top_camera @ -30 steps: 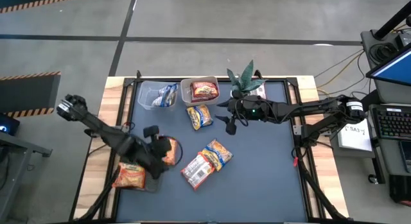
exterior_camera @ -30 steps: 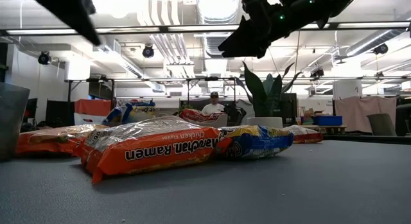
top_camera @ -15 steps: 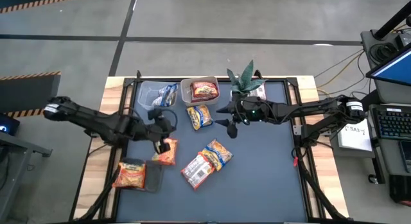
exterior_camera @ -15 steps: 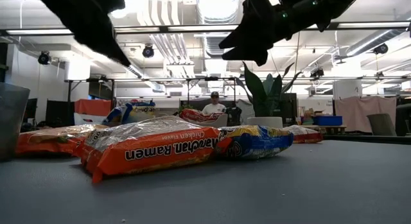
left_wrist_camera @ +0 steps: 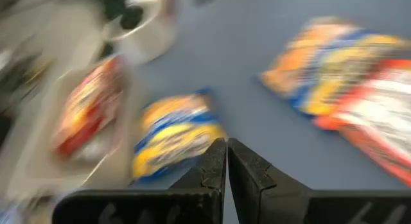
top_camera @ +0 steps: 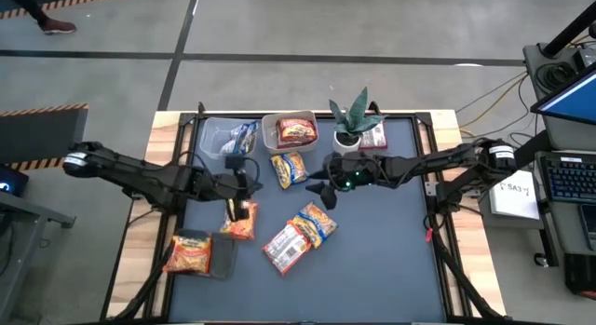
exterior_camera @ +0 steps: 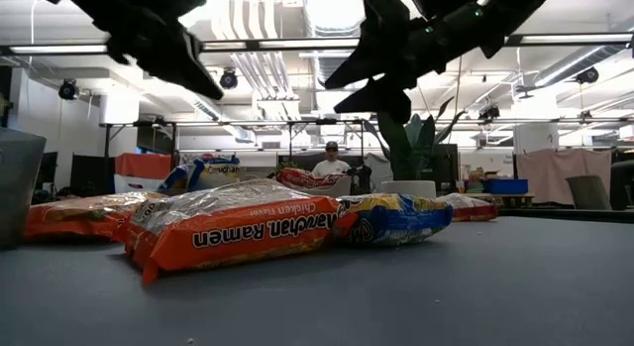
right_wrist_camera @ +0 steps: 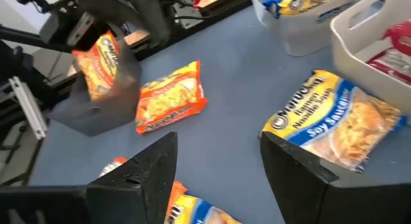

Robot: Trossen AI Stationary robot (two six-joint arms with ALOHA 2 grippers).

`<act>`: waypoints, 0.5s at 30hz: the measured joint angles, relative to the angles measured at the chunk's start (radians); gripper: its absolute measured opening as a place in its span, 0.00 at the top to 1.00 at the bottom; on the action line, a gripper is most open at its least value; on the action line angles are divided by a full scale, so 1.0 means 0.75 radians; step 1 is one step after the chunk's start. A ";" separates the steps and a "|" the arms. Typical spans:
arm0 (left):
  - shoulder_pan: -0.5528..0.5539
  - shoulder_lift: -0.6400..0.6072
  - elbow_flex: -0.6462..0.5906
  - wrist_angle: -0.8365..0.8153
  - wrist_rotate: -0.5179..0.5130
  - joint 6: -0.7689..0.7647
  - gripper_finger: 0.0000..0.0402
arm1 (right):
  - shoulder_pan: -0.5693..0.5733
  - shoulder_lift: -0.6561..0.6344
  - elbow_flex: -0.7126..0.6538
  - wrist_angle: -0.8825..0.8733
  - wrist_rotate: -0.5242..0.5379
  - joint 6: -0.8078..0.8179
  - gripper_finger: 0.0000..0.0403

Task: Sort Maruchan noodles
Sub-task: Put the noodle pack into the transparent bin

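My right gripper (top_camera: pixel 323 188) hangs open above the mat, empty, near the blue-yellow noodle packet (top_camera: pixel 290 169) lying just outside the tubs (top_camera: pixel 276 123). I'm lining up a pick: next, lower and straddle it. My left gripper (top_camera: pixel 232 192) is shut, empty.

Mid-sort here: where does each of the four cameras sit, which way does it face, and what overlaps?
High: overhead, straight down; both arms, left claw, right claw.
Low: table height, level across; orange packet ahead, both arms above.
Left wrist: past its shut fingers at the blue-yellow packet.
Right wrist: past its open fingers.
Shared: both wrists and high see that blue-yellow packet.
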 joint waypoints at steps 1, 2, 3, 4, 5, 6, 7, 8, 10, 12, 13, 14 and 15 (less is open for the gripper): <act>0.001 0.000 -0.001 0.022 0.068 0.068 1.00 | 0.003 0.003 0.011 -0.004 -0.007 0.005 0.49; 0.003 0.000 -0.008 0.056 0.115 0.130 1.00 | 0.006 0.005 0.027 -0.017 -0.012 0.007 0.51; 0.007 0.000 -0.014 0.083 0.139 0.184 1.00 | 0.006 0.005 0.047 -0.044 -0.022 0.011 0.54; 0.012 0.000 -0.022 0.107 0.148 0.223 1.00 | 0.005 0.005 0.071 -0.087 -0.027 0.027 0.57; 0.021 0.000 -0.030 0.123 0.150 0.250 1.00 | 0.004 0.005 0.097 -0.135 -0.027 0.044 0.60; 0.032 0.000 -0.036 0.136 0.150 0.261 1.00 | 0.000 0.005 0.123 -0.189 -0.029 0.063 0.63; 0.044 0.000 -0.042 0.147 0.151 0.263 1.00 | -0.003 0.005 0.148 -0.243 -0.029 0.074 0.66; 0.056 0.000 -0.047 0.160 0.150 0.263 1.00 | -0.006 0.005 0.172 -0.298 -0.026 0.083 0.69; 0.079 0.000 -0.065 0.211 0.150 0.259 1.00 | -0.009 0.012 0.213 -0.386 0.001 0.092 0.74; 0.097 0.006 -0.099 0.286 0.150 0.258 1.00 | -0.013 0.021 0.239 -0.450 0.038 0.096 0.79; 0.104 0.012 -0.121 0.336 0.150 0.257 1.00 | -0.017 0.032 0.248 -0.466 0.057 0.101 0.81; 0.111 0.017 -0.142 0.384 0.150 0.257 1.00 | -0.022 0.041 0.257 -0.473 0.070 0.112 0.83; 0.115 0.023 -0.160 0.423 0.149 0.257 1.00 | -0.033 0.052 0.258 -0.474 0.073 0.125 0.85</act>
